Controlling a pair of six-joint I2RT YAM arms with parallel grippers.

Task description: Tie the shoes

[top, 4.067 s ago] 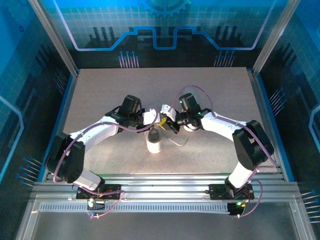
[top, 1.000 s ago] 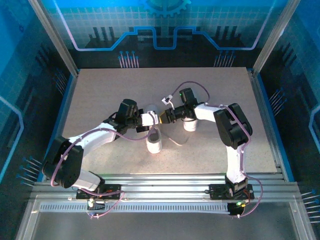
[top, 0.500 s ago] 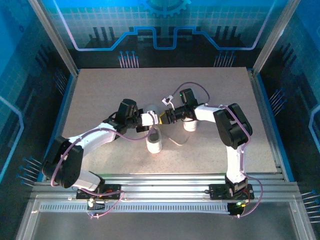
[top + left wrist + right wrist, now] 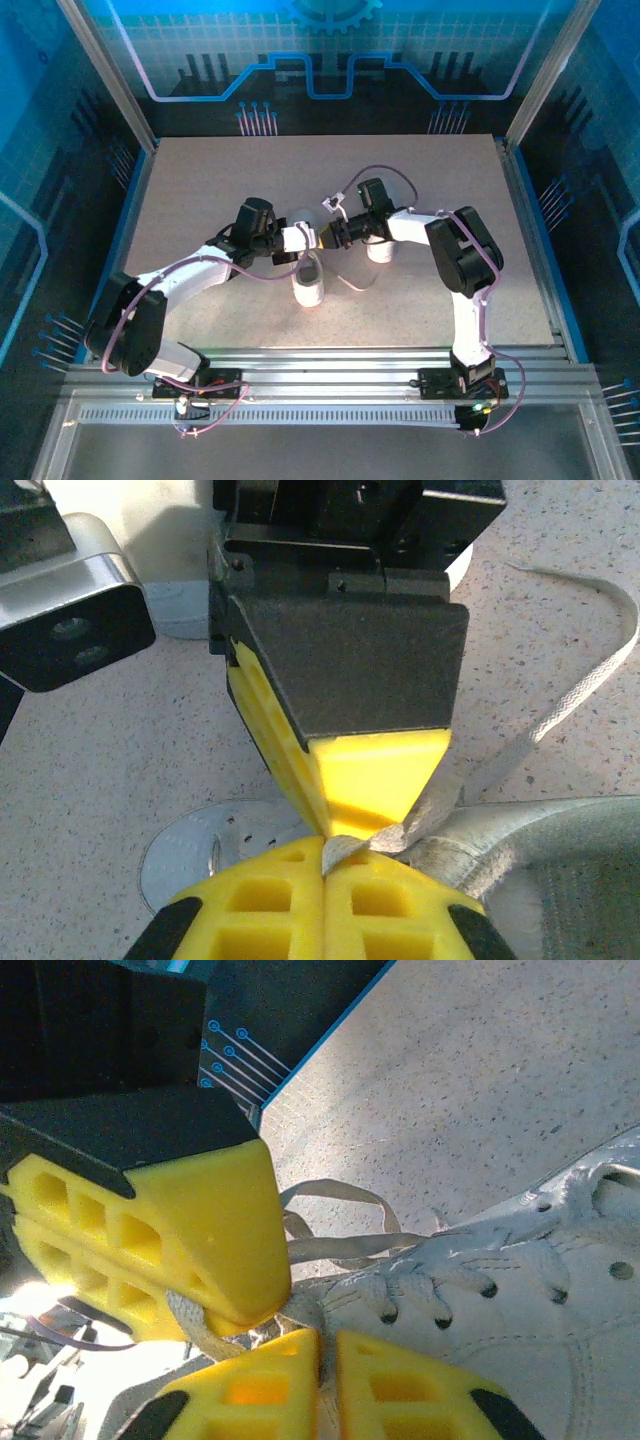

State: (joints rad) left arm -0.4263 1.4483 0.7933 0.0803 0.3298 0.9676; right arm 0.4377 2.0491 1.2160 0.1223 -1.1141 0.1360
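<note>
Left fingers [image 4: 260,905] clamp pale flat lace [image 4: 565,705]; right fingers [image 4: 370,770] closed against it; white perforated sneaker [image 4: 500,1290].

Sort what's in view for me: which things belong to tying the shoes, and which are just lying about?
Job: white low-top sneaker, centre; second white sneaker right of it; pale flat lace, pinched by left gripper and right gripper.
Lying about: flat grey round disc on the speckled beige tabletop; blue panelled enclosure walls.
</note>
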